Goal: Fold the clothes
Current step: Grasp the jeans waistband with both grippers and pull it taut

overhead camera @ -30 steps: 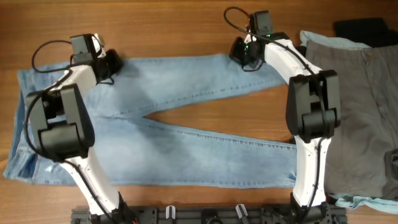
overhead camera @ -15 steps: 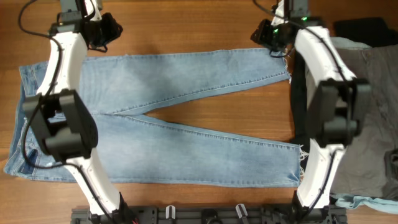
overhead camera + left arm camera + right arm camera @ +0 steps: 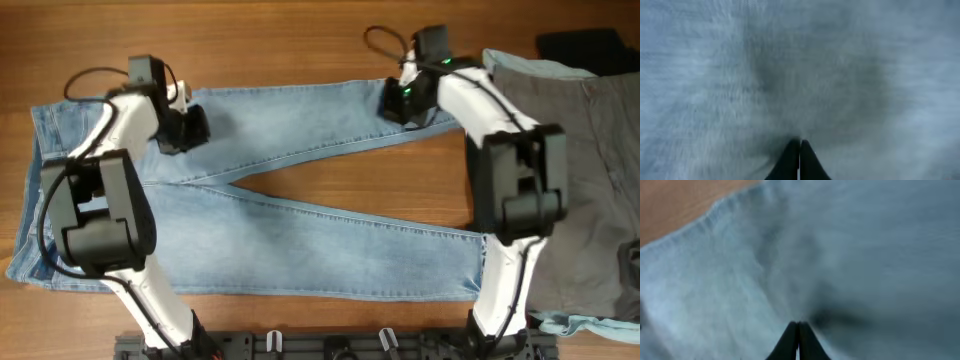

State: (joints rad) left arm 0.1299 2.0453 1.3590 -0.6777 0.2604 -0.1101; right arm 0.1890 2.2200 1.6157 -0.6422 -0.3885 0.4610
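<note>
Here, both grippers are shut above the far leg of the jeans [image 3: 300, 230].

The jeans lie flat on the table [image 3: 300, 40] with the legs splayed in a V, probably so that one leg can be brought over the other. The left gripper [image 3: 185, 128] is directly over the thigh end of the far leg. The right gripper [image 3: 400, 100] is over the same leg towards the hem, with the leg's edge and bare wood just beside it. In each wrist view the fingertips meet with no gap and point into blurred denim. Whether a pinch of cloth is caught between them cannot be told. Grey trousers [image 3: 590, 180] and a black garment [image 3: 585, 45] lie out past the right gripper, untouched.
</note>
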